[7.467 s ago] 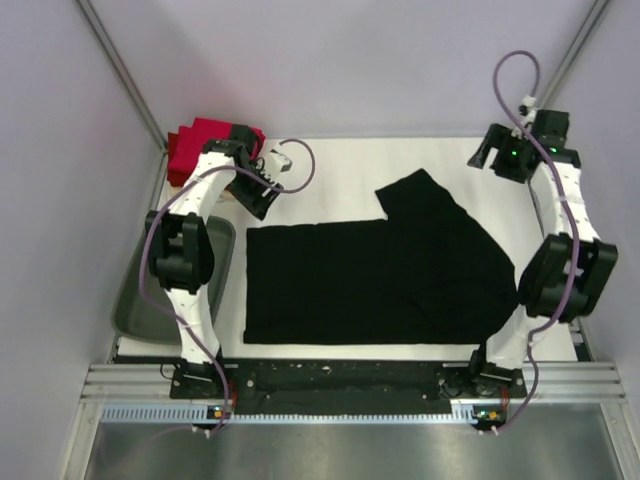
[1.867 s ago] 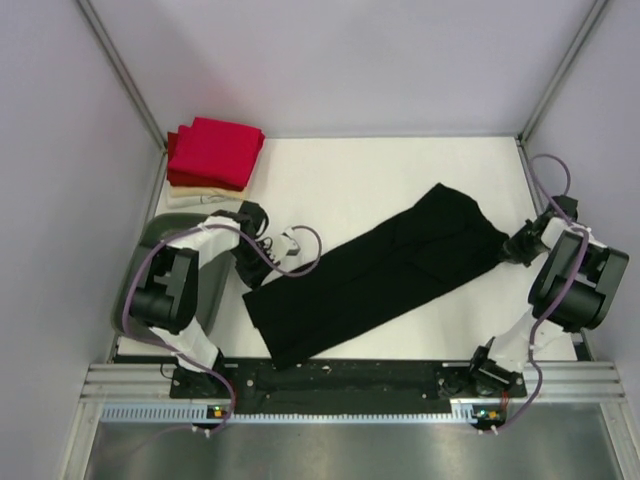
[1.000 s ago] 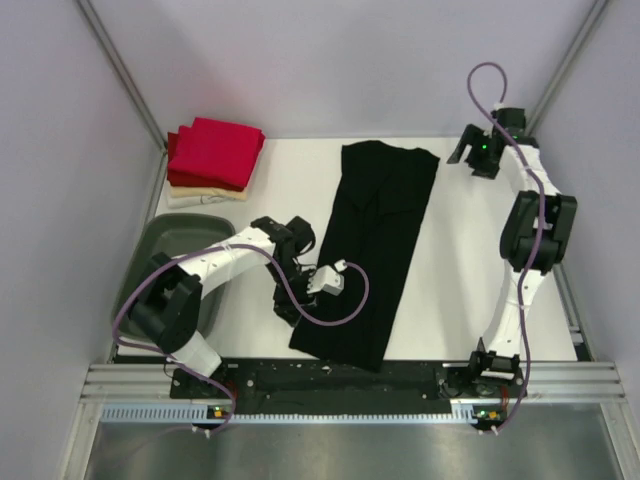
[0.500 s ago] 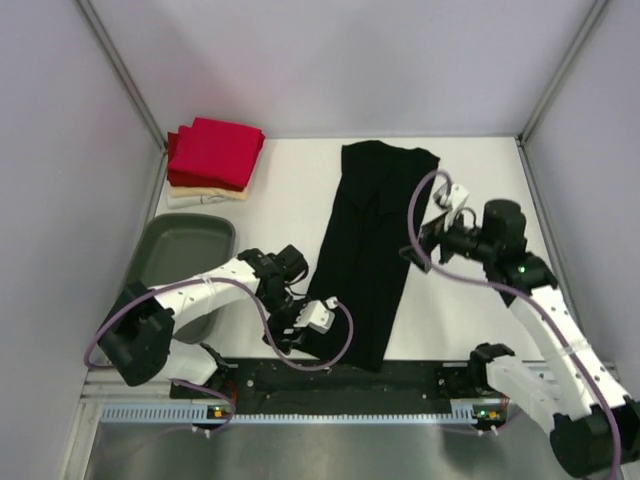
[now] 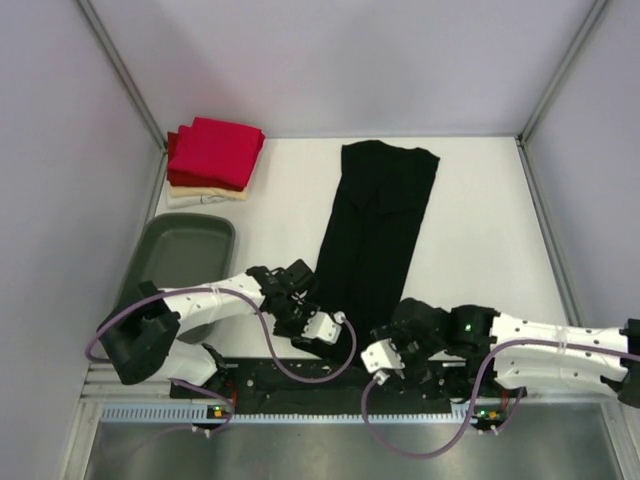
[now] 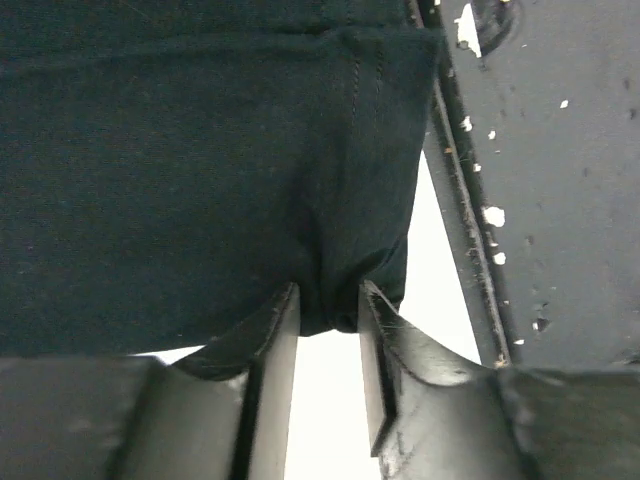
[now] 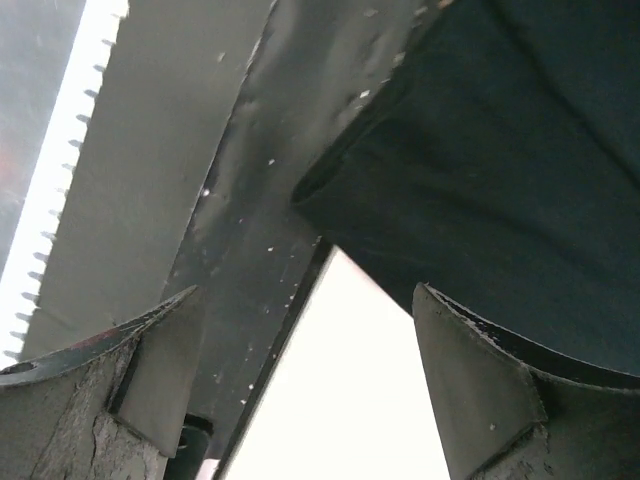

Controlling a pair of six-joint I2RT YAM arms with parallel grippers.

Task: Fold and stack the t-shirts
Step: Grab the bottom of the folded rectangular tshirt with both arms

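Note:
The black t-shirt (image 5: 375,230) lies folded into a long strip, running from the table's back middle to its near edge. My left gripper (image 5: 308,322) is at the strip's near left corner, and in the left wrist view this gripper (image 6: 328,292) is closing on a pinch of the black cloth (image 6: 200,170). My right gripper (image 5: 385,358) is low at the near right corner. In the right wrist view it (image 7: 305,290) is open wide and empty, with the shirt's corner (image 7: 480,160) just ahead of it. Folded red shirts (image 5: 212,150) lie on a cream one (image 5: 200,197) at the back left.
A grey oval tub (image 5: 185,255) stands at the left edge, beside the left arm. The black base rail (image 5: 330,378) runs along the near edge under both grippers. Bare white table (image 5: 480,230) lies right of the shirt.
My right arm has swung down from the middle right of the table to the shirt's near right corner. My left gripper has moved from the middle left of the table to the near left corner.

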